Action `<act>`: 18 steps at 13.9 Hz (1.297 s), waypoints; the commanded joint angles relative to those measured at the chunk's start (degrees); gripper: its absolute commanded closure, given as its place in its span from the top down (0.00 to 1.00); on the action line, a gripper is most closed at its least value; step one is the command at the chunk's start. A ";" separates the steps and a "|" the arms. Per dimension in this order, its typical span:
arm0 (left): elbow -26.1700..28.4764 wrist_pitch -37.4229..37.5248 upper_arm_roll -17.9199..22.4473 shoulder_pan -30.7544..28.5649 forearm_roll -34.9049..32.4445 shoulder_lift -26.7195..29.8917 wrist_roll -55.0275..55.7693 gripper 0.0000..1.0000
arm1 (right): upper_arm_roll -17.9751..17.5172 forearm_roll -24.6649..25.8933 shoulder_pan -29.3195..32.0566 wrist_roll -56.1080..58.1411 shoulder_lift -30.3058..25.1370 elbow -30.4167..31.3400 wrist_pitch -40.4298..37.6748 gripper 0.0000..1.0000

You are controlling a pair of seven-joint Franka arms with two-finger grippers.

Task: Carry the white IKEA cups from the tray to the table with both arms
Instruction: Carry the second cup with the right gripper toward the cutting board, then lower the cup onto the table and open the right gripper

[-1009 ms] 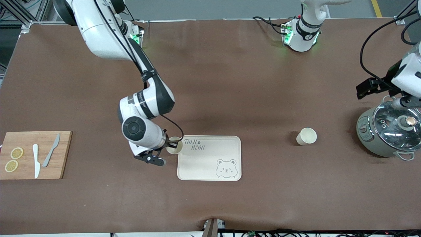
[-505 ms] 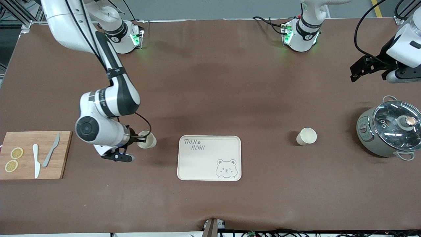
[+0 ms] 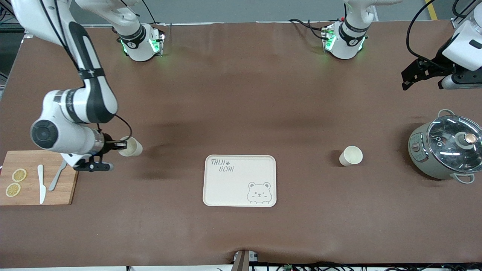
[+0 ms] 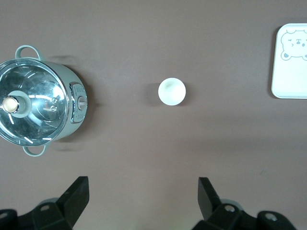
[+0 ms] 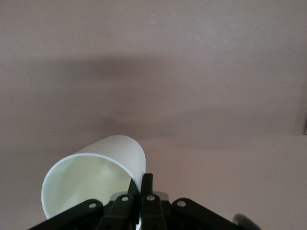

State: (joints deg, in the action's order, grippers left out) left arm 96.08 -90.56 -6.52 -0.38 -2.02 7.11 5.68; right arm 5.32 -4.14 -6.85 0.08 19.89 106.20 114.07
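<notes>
My right gripper (image 3: 121, 144) is shut on the rim of one white IKEA cup (image 3: 131, 147) and holds it tilted over the table between the cutting board and the bear tray (image 3: 240, 180). In the right wrist view the fingers (image 5: 147, 184) pinch the cup's wall (image 5: 91, 179). The second white cup (image 3: 351, 156) stands upright on the table between the tray and the pot; it also shows in the left wrist view (image 4: 171, 91). My left gripper (image 3: 421, 81) is open and empty, up over the table at the left arm's end (image 4: 144, 196).
A wooden cutting board (image 3: 71, 188) with two knives and lemon slices lies at the right arm's end. A grey pot with a glass lid (image 3: 446, 150) stands at the left arm's end, also in the left wrist view (image 4: 38, 100).
My right arm has carried its cup from the tray's corner toward the cutting board. My left gripper has moved off the pot toward the arm bases.
</notes>
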 commanded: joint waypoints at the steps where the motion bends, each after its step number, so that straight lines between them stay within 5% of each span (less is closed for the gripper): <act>1: 0.86 -0.76 -0.07 -0.50 1.93 0.71 -1.29 1.00 | -1.10 0.88 4.29 5.96 -5.82 8.74 3.61 0.00; 9: -0.02 -0.85 -0.07 -0.24 2.02 0.01 -1.20 1.00 | -1.01 1.68 12.30 19.07 -8.99 24.74 20.03 0.00; 18: -0.64 -1.11 -0.07 -0.15 2.02 -1.31 -1.20 1.00 | -0.92 1.68 12.83 19.16 -8.47 30.29 26.03 0.00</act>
State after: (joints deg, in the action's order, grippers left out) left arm 96.18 -91.46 -6.54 -0.32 -1.10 5.90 5.65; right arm 5.09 -3.20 4.91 18.82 12.80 134.44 139.47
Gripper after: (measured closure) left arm 0.000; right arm 0.974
